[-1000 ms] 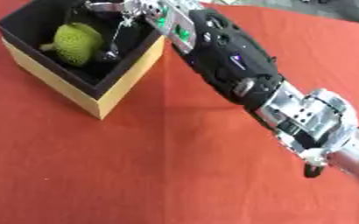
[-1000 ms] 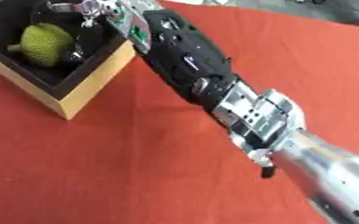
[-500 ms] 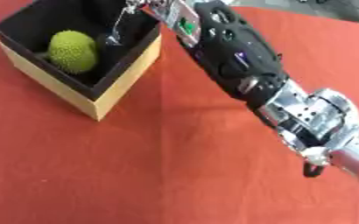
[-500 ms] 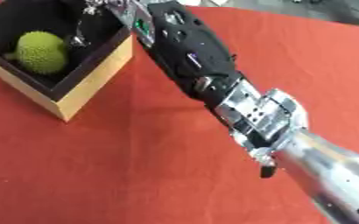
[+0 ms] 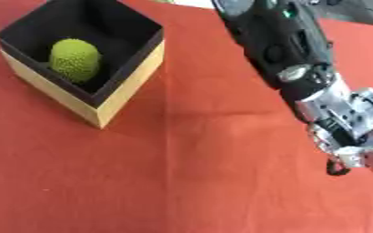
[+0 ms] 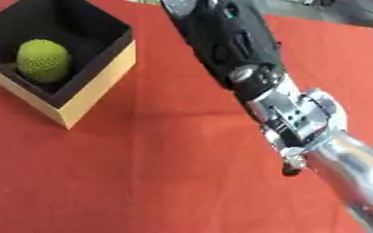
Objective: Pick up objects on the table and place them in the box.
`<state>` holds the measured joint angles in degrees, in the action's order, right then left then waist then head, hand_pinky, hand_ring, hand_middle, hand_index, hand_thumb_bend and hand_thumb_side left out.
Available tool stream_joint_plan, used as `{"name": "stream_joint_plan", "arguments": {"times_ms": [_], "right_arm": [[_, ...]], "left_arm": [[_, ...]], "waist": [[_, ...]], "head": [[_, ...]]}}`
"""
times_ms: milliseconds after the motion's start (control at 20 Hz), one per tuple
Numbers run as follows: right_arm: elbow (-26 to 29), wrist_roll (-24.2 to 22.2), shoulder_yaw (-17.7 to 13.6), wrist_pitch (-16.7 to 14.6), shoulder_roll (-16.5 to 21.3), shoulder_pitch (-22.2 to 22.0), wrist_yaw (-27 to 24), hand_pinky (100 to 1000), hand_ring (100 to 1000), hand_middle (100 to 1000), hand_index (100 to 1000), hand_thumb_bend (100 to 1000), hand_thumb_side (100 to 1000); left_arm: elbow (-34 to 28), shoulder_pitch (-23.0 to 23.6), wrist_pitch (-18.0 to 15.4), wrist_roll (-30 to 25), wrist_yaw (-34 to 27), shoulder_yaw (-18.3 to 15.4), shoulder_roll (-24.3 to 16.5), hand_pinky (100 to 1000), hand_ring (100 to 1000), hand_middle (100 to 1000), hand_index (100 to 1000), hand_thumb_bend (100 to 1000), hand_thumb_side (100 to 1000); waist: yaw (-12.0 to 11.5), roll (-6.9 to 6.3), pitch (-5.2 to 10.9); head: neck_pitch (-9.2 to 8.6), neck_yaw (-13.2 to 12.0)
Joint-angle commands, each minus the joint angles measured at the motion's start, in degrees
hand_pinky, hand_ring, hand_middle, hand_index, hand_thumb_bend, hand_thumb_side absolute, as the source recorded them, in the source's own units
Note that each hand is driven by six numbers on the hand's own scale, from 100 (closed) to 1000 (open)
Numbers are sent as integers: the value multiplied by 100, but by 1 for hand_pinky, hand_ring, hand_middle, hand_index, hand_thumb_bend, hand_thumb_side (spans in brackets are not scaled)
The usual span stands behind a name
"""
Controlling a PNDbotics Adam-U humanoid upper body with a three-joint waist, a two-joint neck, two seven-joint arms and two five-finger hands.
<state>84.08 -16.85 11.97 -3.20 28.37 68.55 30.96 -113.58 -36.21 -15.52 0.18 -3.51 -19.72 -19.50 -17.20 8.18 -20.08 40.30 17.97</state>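
— Where's the green bumpy fruit (image 5: 75, 59)?
— Inside the black-lined box (image 5: 130, 93), near its left wall, on the red tabletop (image 5: 182, 182).
— And the right robot hand?
— Only its arm (image 6: 245, 68) shows, reaching past the top edge; fingers can't be told.

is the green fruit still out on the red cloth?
No, the green fruit sits inside the box, on its black floor, not on the red cloth.

One box (image 5: 126, 93) with tan sides and black lining, one bumpy green fruit (image 5: 75, 59) inside it, one red tablecloth (image 5: 182, 182), and one robot arm (image 6: 253, 77) entering from the right.
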Motion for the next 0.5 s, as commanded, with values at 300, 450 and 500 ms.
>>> {"name": "stream_joint_plan", "arguments": {"times_ms": [300, 450, 500], "right_arm": [[2404, 2113, -844, 1100, 1555, -1680, -2127, 797, 943, 847, 837, 100, 332], [2960, 2683, -1125, 1087, 1767, -2316, -2315, 791, 924, 824, 826, 100, 342], [3008, 2832, -1190, 997, 1775, -2454, -2338, 773, 879, 759, 785, 100, 339]], "left_arm": [[-101, 39, 13, 137, 60, -100, -129, 590, 537, 545, 686, 100, 174], [-101, 46, 2, 178, 41, -122, -126, 590, 537, 545, 686, 100, 173], [-101, 49, 1, 191, 43, -129, -125, 590, 538, 546, 686, 100, 174]], "waist": [[169, -162, 176], [235, -208, 151], [258, -225, 143]], "head": [[45, -376], [-1, -474], [-19, -506]]}}
